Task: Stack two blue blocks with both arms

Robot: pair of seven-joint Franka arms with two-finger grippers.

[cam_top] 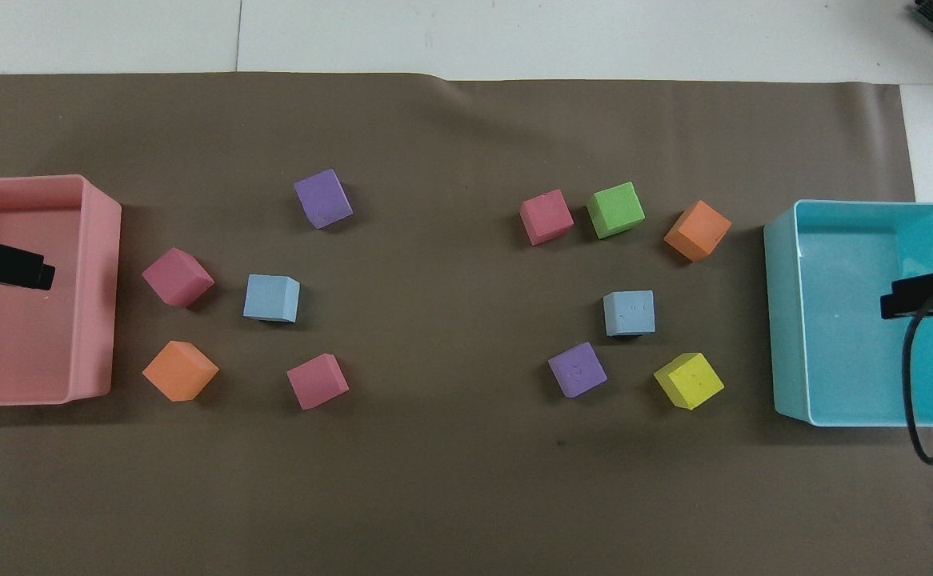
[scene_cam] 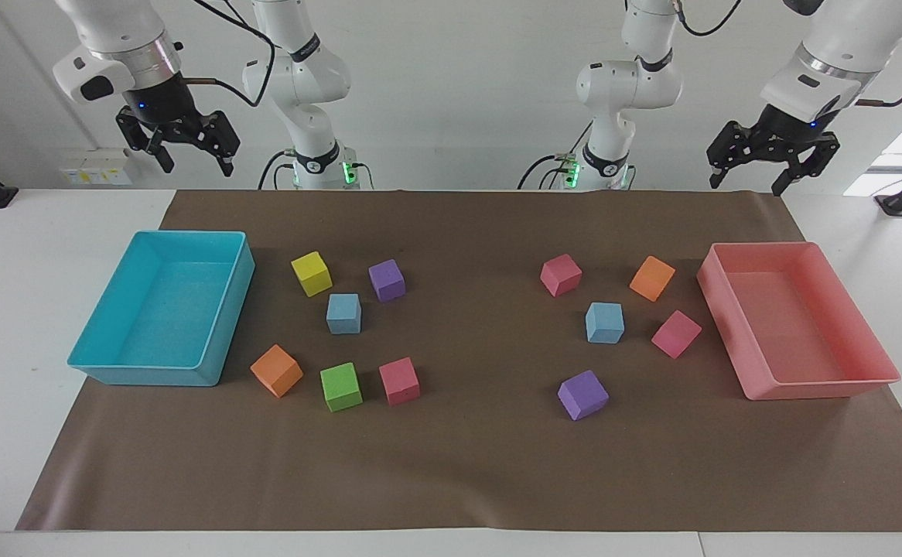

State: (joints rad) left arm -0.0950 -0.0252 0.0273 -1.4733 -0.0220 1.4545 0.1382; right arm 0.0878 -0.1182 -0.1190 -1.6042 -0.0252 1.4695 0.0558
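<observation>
1. Both my grippers hang high, nothing held. My right gripper [scene_cam: 188,147] is up above the turquoise tray [scene_cam: 223,325] end of the table with its fingers spread wide; my left gripper [scene_cam: 772,162] is up by the pink tray [scene_cam: 807,383] end, fingers also spread.
2. The two blue blocks sit well apart on the brown mat [scene_cam: 466,464]. One blue block [scene_cam: 343,313] lies toward my right arm's end, ringed by a yellow cube [scene_cam: 312,273], a purple cube [scene_cam: 387,280] and a green cube [scene_cam: 341,386]. The other blue block [scene_cam: 604,322] lies toward my left arm's end, among a pink cube [scene_cam: 676,334] and an orange cube [scene_cam: 652,278].
3. Risk, as I judge it: the neighbours crowd in, so open fingers coming down could nudge the purple or yellow cube and knock the blue one askew. Soft foam squeezed off-centre may twist, and a tilted upper block would slide off the lower.
4. The facing view shows my grippers' height and finger spread; the overhead view shows only dark tips over the trays, but it lays out the gaps between cubes plainly.
</observation>
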